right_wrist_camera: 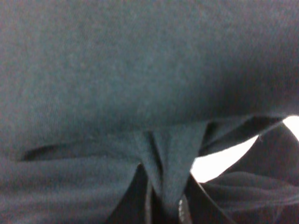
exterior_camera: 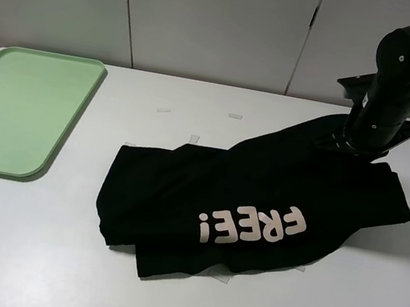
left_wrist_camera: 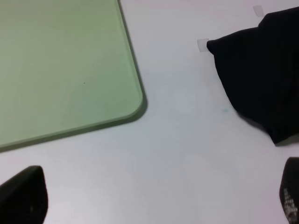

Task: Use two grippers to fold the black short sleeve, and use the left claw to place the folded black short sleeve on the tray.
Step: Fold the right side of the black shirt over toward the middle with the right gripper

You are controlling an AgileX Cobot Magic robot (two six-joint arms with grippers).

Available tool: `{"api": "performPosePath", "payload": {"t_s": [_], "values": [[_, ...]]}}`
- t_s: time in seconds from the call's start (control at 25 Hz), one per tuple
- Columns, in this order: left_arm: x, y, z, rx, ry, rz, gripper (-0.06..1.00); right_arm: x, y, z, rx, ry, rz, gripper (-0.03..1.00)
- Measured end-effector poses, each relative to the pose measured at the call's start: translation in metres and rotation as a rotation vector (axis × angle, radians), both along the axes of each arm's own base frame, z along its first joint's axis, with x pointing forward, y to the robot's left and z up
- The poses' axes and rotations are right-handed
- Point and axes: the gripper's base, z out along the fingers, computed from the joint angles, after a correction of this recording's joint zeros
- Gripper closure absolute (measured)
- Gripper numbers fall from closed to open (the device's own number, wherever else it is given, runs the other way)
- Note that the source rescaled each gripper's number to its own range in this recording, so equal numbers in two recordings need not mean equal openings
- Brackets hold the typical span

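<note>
Fig. 1: R gripper [right_wrist_camera: 163,199] pinched on black short sleeve [exterior_camera: 262,187]; prob. soft, limp, light; take by edges. L gripper [left_wrist_camera: 156,200] spread, empty.

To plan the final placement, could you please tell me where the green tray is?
In the exterior high view the tray lies flat on the table, at its left edge, apart from the black short sleeve to its right.

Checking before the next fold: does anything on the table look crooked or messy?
The black short sleeve lies askew, slanting across the table, its layers' near edges uneven, not squared. Its pink lettering runs tilted and upside down in the high view. The right hand is shut on a bunched pleat of fabric.
</note>
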Motion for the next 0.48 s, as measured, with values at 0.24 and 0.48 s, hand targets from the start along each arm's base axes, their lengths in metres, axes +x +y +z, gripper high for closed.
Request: {"api": "performPosePath", "payload": {"t_s": [0.24, 0.48], "values": [[0.000, 0.000, 0.000, 0.000, 0.000, 0.000, -0.06, -0.007, 0.018, 0.002, 0.000, 0.009, -0.041, 0.95], [0.000, 0.000, 0.000, 0.000, 0.000, 0.000, -0.06, -0.026, 0.064, 0.005, 0.105, 0.035, -0.074, 0.95]]}}
